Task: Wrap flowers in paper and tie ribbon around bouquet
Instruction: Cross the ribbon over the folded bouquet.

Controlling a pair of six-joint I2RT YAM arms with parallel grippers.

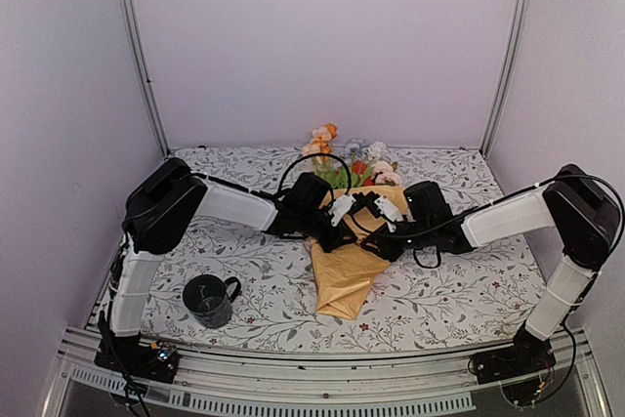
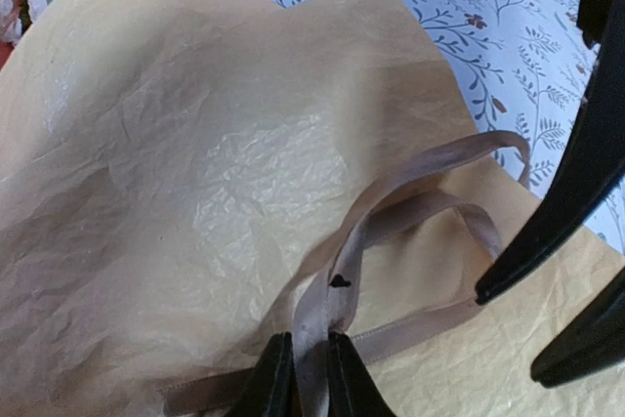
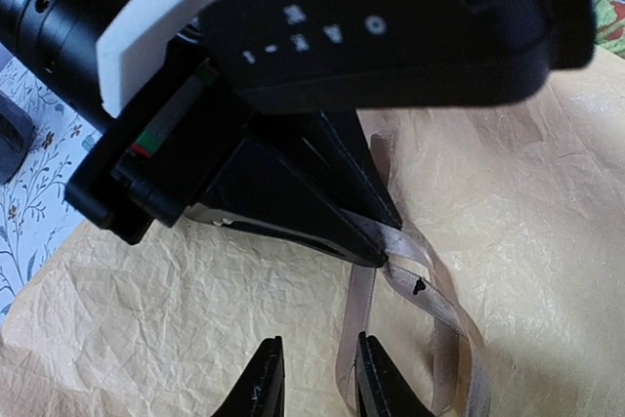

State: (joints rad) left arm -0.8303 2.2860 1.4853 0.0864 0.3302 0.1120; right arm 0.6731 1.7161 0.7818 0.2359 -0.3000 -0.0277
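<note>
The bouquet lies mid-frame, flowers toward the top, both arms crowding over it. The left gripper is pinched tight on the ribbon; the right gripper stands part-open, a strand between its fingers, ungripped. Dark mug lower left; leaf-print tablecloth, pale walls.

Crinkled mustard-yellow paper wrapped cone-like, narrow end nearest. Peach, orange and white flowers at far wide end. Thin tan ribbon looped loosely on top.
</note>
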